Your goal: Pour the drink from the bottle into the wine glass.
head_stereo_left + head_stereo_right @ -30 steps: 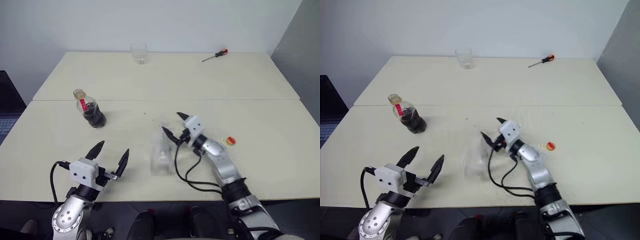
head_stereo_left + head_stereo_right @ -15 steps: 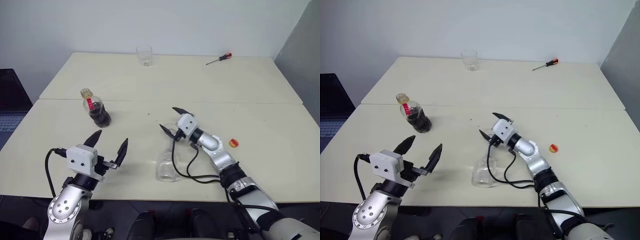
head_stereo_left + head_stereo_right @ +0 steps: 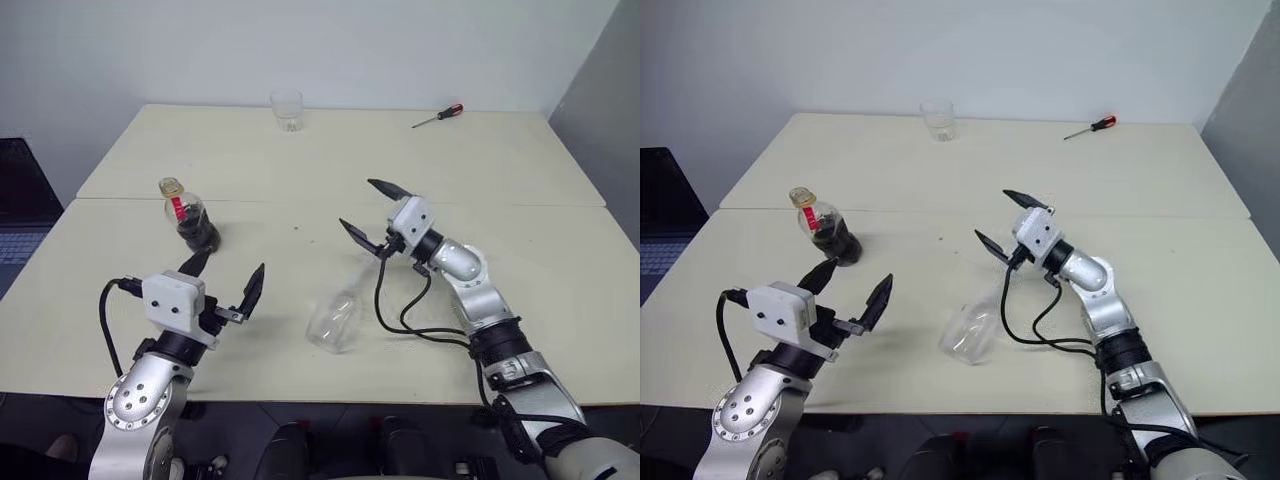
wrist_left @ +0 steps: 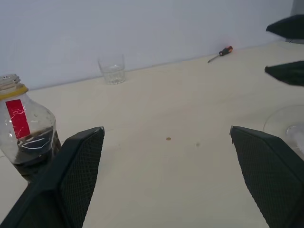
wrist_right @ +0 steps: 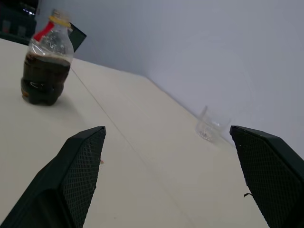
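The bottle stands upright at the left of the near table, its lower part dark with the drink. The wine glass lies tipped on its side in the middle, bowl toward the front edge. Behind and above its stem end my right gripper hangs open, apart from the glass and holding nothing. My left gripper is open and empty near the front edge, in front of the bottle and to the left of the glass. The left wrist view has the bottle beside one of its fingers.
A clear tumbler stands at the far edge of the back table, and a red-handled screwdriver lies to its right. A dark laptop sits off the table's left side. A seam joins the two tables.
The wine glass, blurred in motion a second ago, now lies on its side. My right gripper has risen and swung right, away from it. The left gripper has risen slightly.
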`<move>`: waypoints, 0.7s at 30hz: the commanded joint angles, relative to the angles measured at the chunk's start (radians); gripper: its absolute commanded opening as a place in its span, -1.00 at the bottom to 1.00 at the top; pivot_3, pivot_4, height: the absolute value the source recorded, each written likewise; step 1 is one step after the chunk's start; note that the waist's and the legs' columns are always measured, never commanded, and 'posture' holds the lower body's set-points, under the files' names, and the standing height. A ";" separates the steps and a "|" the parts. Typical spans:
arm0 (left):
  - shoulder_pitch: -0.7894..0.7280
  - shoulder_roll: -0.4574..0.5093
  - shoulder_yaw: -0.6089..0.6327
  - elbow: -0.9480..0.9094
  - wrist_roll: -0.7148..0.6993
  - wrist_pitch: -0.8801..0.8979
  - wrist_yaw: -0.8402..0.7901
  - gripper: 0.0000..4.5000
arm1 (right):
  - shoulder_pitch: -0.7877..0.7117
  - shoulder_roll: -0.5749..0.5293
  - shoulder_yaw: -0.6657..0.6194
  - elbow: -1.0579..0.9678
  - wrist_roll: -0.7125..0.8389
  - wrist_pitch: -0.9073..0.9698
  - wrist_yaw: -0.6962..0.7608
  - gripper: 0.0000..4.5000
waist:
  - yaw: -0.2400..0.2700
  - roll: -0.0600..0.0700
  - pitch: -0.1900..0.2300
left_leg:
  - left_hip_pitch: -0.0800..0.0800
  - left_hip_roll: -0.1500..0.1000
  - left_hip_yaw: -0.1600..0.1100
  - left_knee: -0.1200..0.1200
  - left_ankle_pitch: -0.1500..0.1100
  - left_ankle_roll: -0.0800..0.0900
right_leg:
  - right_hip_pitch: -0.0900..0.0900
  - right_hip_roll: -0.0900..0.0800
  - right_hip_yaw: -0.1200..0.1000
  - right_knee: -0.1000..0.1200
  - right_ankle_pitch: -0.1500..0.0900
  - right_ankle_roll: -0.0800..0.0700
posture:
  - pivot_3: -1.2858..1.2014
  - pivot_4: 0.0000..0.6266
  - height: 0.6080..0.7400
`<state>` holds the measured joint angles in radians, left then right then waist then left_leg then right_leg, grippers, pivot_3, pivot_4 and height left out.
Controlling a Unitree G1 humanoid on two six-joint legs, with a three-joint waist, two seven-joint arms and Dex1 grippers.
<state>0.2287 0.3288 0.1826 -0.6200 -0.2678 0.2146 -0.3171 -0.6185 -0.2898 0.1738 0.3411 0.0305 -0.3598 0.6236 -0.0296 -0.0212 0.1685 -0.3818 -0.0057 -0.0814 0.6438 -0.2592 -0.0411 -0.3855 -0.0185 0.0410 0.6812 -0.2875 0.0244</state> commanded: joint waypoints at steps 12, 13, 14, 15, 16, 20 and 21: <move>0.136 0.000 -0.004 -0.159 -0.092 0.066 -0.022 1.00 | 0.139 -0.327 -0.029 -0.110 -0.271 -0.468 -0.016 0.99 | -0.004 -0.001 0.000 | 0.001 0.001 0.003 -0.001 0.000 0.000 | 0.000 0.000 0.001 -0.001 0.000 0.000 | 0.03 -0.52 1.00; 0.168 -0.002 -0.007 -0.183 -0.108 0.077 -0.025 1.00 | 0.151 -0.327 -0.027 -0.118 -0.294 -0.477 -0.033 0.99 | -0.004 -0.001 0.001 | 0.001 0.001 0.003 -0.001 0.000 0.000 | 0.000 0.000 0.002 -0.001 0.000 0.000 | 0.03 -0.52 1.00; 0.198 -0.003 -0.010 -0.205 -0.120 0.085 -0.028 1.00 | 0.163 -0.325 -0.027 -0.127 -0.312 -0.477 -0.050 0.99 | -0.002 -0.001 0.001 | 0.001 0.001 0.003 -0.001 0.000 0.000 | 0.000 0.000 0.003 -0.001 0.000 0.000 | 0.03 -0.52 1.00; 0.227 -0.002 -0.012 -0.223 -0.129 0.089 -0.033 1.00 | 0.175 -0.322 -0.027 -0.137 -0.324 -0.474 -0.063 0.99 | -0.001 -0.001 0.001 | 0.000 0.001 0.003 0.000 0.000 0.000 | 0.000 0.000 0.003 -0.001 0.000 0.000 | 0.03 -0.52 1.00; 0.257 -0.002 -0.014 -0.240 -0.134 0.089 -0.037 1.00 | 0.188 -0.319 -0.025 -0.151 -0.334 -0.471 -0.074 0.99 | 0.000 -0.001 0.001 | 0.000 0.000 0.003 0.000 0.000 0.000 | 0.001 0.000 0.003 -0.001 0.000 0.000 | 0.03 -0.52 1.00; 0.379 -0.002 -0.009 -0.263 -0.175 0.065 -0.075 1.00 | 0.227 -0.312 -0.009 -0.192 -0.375 -0.463 -0.105 0.99 | 0.000 -0.001 0.001 | 0.001 0.000 0.003 0.001 0.000 0.000 | 0.002 0.000 0.003 -0.001 -0.001 0.000 | 0.03 -0.52 1.00; 0.420 -0.001 -0.012 -0.266 -0.190 0.057 -0.095 1.00 | 0.237 -0.310 -0.004 -0.203 -0.389 -0.458 -0.113 0.99 | 0.000 -0.001 0.001 | 0.001 0.000 0.003 0.000 0.000 0.000 | 0.002 0.000 0.003 -0.001 -0.001 0.000 | 0.03 -0.52 1.00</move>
<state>0.6194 0.3276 0.1643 -0.8409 -0.4317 0.2962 -0.3865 -0.3892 -0.6036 0.1734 0.1863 -0.3414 -0.8173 0.5349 -0.0292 -0.0223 0.1695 -0.3811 -0.0058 -0.0785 0.6442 -0.2594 -0.0414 -0.3837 -0.0185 0.0442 0.6799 -0.2884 0.0240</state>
